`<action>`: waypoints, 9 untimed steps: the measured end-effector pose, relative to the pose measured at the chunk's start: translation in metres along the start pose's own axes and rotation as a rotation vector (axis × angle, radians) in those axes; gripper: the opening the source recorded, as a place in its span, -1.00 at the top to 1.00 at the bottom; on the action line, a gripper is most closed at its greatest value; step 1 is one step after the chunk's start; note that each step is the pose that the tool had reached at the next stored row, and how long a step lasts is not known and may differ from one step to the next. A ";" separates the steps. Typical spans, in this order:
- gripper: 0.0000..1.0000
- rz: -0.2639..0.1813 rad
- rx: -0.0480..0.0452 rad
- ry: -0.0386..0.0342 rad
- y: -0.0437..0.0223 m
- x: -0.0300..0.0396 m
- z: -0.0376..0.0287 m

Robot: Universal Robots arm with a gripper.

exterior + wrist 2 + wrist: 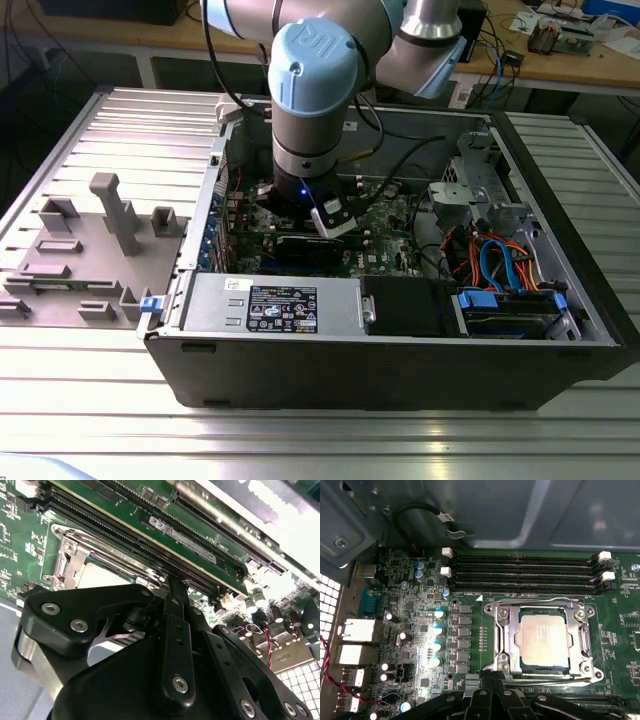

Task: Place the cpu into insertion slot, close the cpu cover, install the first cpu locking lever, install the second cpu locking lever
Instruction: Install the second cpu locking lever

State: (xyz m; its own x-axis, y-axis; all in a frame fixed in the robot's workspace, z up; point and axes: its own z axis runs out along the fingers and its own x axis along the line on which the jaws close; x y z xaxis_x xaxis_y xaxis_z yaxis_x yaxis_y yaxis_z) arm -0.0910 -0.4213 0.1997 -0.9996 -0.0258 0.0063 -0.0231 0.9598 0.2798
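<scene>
Here the arm reaches down into the open computer case, holding the gripper low over the green board. In the first wrist view the socket lies just ahead of the fingertips, its cover down around the chip, which already sits in it. The memory slots run crosswise beyond that. The fingers look clenched together, nothing between them, judging by the second wrist view, and near the socket's closest edge
</scene>
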 end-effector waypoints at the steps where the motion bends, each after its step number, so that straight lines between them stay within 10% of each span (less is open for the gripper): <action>1: 0.79 0.000 -0.0027 -0.0002 0.0006 0.0009 0.0009; 9: 0.79 0.003 -0.0152 -0.0013 0.0045 0.0081 0.0053</action>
State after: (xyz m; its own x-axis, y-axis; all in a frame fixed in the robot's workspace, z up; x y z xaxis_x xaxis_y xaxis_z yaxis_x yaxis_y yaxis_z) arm -0.0993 -0.4158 0.1960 -0.9997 -0.0230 0.0057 -0.0203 0.9555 0.2943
